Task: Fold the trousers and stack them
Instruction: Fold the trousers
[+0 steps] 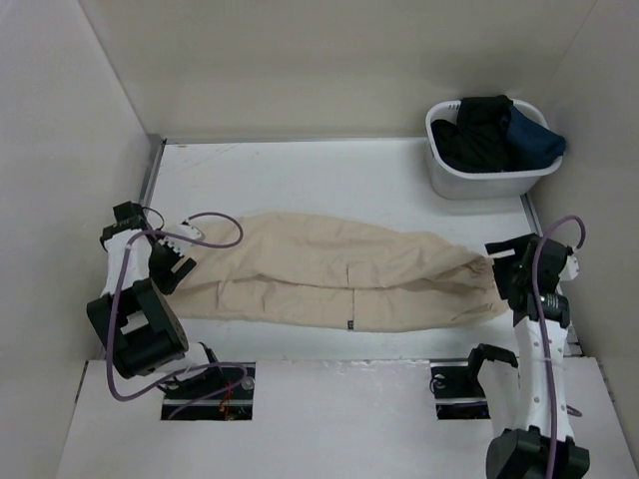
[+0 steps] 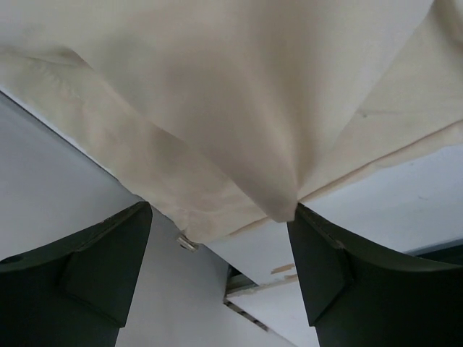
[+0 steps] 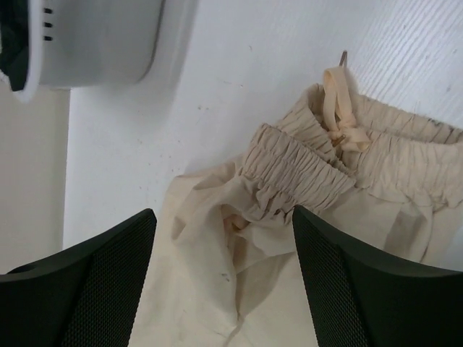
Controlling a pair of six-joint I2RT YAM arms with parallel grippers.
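**Two wide-open jaws, one at each end of the long beige cotton trousers (image 1: 339,269)**

Left gripper (image 2: 221,217): its dark fingers stand well apart. A pinched peak of the cream fabric comes down to the inner tip of one finger, and nothing is clamped across the gap.

Right gripper (image 3: 224,217): its fingers are spread just as wide and hold nothing. It sits over the gathered elastic waistband (image 3: 293,170), whose knotted drawstring (image 3: 340,108) lies on the band itself.

Seen from above, the trousers lie flat and wrinkled across the middle of the white table (image 1: 300,170), with the leg ends at the left gripper and the waist at the right one. A small dark tag (image 1: 350,322) shows on the near edge.

A white plastic basket (image 1: 489,180) stands at the far right corner, well apart from the trousers. It is filled with dark clothes (image 1: 489,130).
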